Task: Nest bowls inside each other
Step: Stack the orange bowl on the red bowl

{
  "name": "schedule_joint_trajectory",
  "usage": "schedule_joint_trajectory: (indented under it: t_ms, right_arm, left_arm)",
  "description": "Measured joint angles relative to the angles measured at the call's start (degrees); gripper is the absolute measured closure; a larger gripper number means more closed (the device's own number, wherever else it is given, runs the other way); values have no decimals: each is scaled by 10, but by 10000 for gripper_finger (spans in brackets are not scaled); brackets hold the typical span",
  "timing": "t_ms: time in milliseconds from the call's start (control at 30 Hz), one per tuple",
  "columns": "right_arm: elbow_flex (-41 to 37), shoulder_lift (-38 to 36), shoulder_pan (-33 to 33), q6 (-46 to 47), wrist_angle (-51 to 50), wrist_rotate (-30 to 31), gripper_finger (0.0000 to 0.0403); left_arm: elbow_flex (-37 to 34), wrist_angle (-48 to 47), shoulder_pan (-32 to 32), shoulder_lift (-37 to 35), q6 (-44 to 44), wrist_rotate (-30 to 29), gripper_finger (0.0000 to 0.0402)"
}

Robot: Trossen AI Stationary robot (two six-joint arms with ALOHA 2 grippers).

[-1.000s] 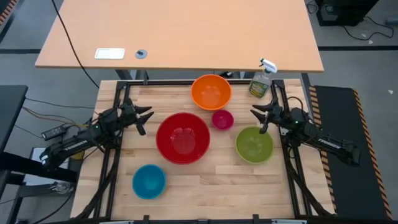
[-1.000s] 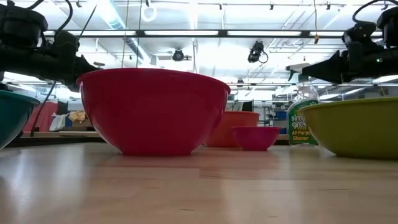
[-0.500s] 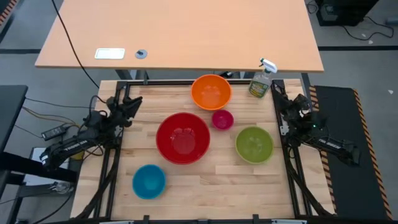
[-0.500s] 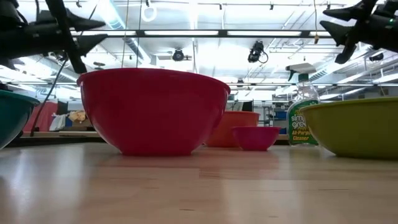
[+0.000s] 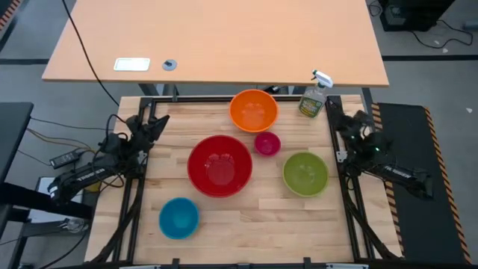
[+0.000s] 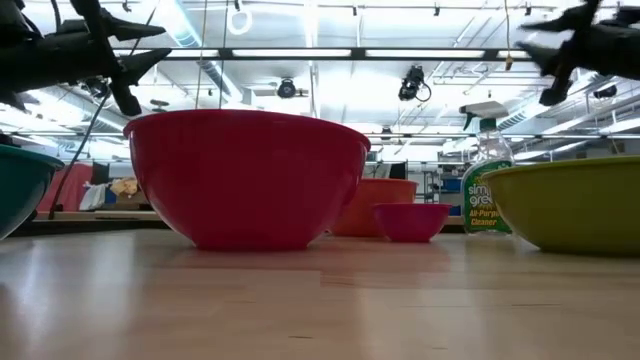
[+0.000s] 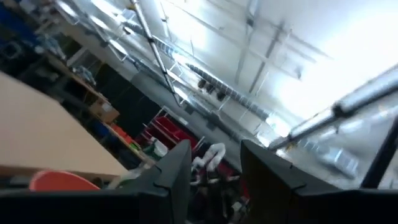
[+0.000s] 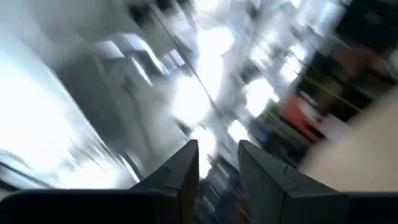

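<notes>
Resting upright, unnested: bowls (image 5: 219, 165).

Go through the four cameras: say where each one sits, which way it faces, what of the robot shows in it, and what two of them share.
High view: above the table, facing straight down on five bowls; both arms show, left gripper, right gripper.
Low view: at table-top height, facing level across; red bowl fills the middle, arms enter at the top corners.
Left wrist view: on the left arm, tilted up at the ceiling; its dark fingers show, parted.
Right wrist view: on the right arm, also aimed upward; fingers parted.
Shared: high and low views both show the spray bottle.
</notes>
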Motion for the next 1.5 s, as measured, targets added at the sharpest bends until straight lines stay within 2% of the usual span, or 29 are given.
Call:
schedule_joint_trajectory:
  t_ms: [67,133,300,400,567,700,800,900,1100,1200,1333,1500]
  right_arm:
    - [40,36,4,4,-109,-3,282]
    - [74,86,8,7,-173,14,282]
    - [160,224,11,-8,-200,33,282]
    - [218,312,10,-16,-252,34,282]
    - [320,457,-11,-15,-389,34,282]
    - [383,562,-40,-60,-473,-17,272]
    - [407,627,-66,-99,-483,-87,249]
    - [416,680,-88,-109,-484,-135,208]
    - [418,738,-115,-101,-460,-163,114]
    - [418,766,-121,-100,-446,-161,85]
    - [418,807,-129,-98,-387,-163,78]
    - [419,852,-130,-85,-340,-180,110]
  left_arm:
    - [0,-1,1,7,-24,-37,260]
    - [4,-8,6,15,-25,-48,260]
    - [58,-81,10,65,-6,-42,260]
    - [128,-173,10,113,59,-40,260]
    - [269,-406,10,219,151,-46,260]
    - [338,-489,11,299,167,-51,260]
    - [362,-495,10,345,150,-61,260]
    - [378,-495,11,384,99,-83,260]
    - [389,-500,9,420,56,-93,260]
    - [389,-505,2,423,30,-124,260]
    - [389,-512,-8,422,25,-180,260]
    - [389,-520,-14,423,17,-203,260]
